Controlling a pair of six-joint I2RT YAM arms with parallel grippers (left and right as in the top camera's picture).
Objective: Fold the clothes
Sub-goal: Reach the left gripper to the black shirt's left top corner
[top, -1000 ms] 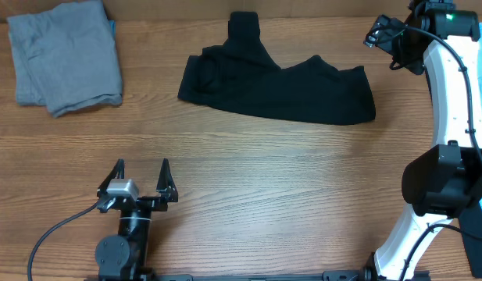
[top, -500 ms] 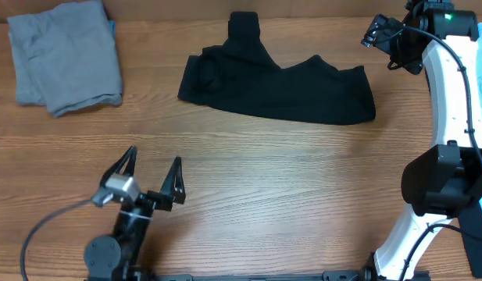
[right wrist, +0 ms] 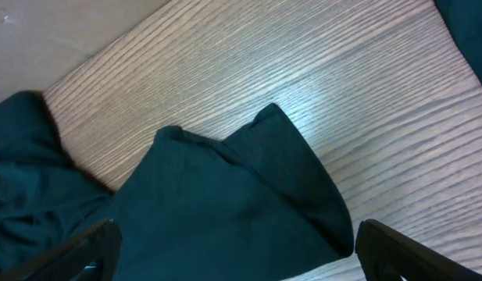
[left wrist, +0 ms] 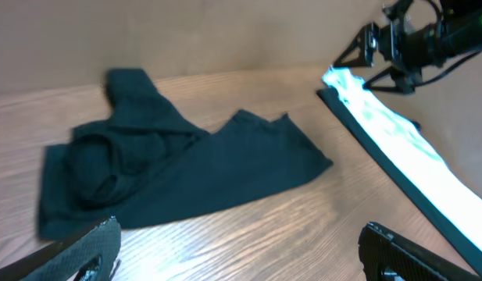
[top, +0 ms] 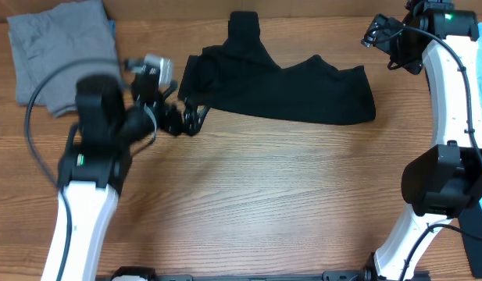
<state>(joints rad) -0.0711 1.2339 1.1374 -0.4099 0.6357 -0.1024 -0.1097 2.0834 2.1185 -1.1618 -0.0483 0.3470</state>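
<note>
The clothes are a crumpled black T-shirt (top: 280,86) at the back middle of the table and a folded grey garment (top: 61,55) at the back left. My left gripper (top: 189,117) is open at the shirt's left end, just in front of its edge. In the left wrist view the black T-shirt (left wrist: 170,172) lies ahead of the open left gripper (left wrist: 241,261), with bare wood between the fingertips (left wrist: 84,250). My right gripper (top: 376,34) hovers open beyond the shirt's right end. In the right wrist view the black T-shirt (right wrist: 225,211) fills the space between the spread right gripper (right wrist: 241,261) fingers.
The wooden table (top: 264,195) stretches toward the front. The right arm's white link (top: 448,94) runs along the right side. The left arm (top: 92,179) crosses the left part of the table, next to the grey garment.
My left arm has swung from the front edge of the table up to the left end of the black T-shirt, still open. The right arm and the clothes have not moved.
</note>
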